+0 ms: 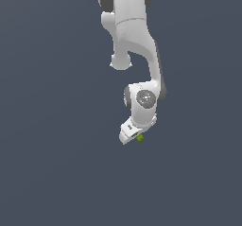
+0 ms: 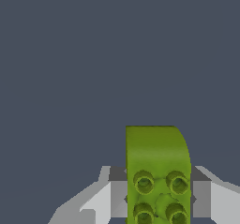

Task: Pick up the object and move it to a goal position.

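Clamping a small lime-green studded block (image 2: 157,171) between its pale fingers (image 2: 101,202), the white Panda arm (image 1: 134,36) reaches down the middle of the exterior view with its pincer (image 1: 133,136) narrowed onto the piece. From that camera the object shows only as a green speck at the tip of the hand, peeking out on the exterior view's right side of the fingers. The wrist view gives the closer account: the block sits squarely in the gap, a finger pressed against each flank, its round studs facing the camera and its smooth rounded end projecting beyond the fingertips. The central, side-on grip appears chosen so that the flat walls take the squeeze and the piece cannot twist during carriage. Behind everything lies a plain slate-grey surface (image 1: 47,173); whether the block touches it or hangs above it cannot be told, since no shadow or contact line is visible. No goal marker appears in either view, so how far the carry has to go is impossible to judge; the grasp itself looks secure.
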`<state>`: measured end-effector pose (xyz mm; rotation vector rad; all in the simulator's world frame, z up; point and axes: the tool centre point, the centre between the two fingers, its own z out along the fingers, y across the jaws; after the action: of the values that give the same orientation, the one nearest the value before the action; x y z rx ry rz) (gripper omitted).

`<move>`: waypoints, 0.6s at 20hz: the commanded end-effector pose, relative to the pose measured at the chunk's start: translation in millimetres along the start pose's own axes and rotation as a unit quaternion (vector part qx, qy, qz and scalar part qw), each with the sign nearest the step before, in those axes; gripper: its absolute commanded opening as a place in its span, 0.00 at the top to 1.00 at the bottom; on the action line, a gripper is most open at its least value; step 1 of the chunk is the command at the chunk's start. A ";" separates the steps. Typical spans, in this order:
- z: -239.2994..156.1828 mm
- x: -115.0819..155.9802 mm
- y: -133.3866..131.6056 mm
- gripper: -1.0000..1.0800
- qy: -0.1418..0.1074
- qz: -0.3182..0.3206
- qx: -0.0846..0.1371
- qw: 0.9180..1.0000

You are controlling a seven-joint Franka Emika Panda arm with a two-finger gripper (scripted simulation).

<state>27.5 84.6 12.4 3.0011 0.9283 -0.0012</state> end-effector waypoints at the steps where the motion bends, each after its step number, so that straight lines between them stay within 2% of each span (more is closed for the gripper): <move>1: 0.1 0.3 -0.1 1.00 0.000 0.000 0.000 1.000; 12: -4.8 -5.3 -3.2 1.00 0.000 0.000 0.000 1.000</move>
<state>23.1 84.4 15.3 3.0013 0.9287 -0.0015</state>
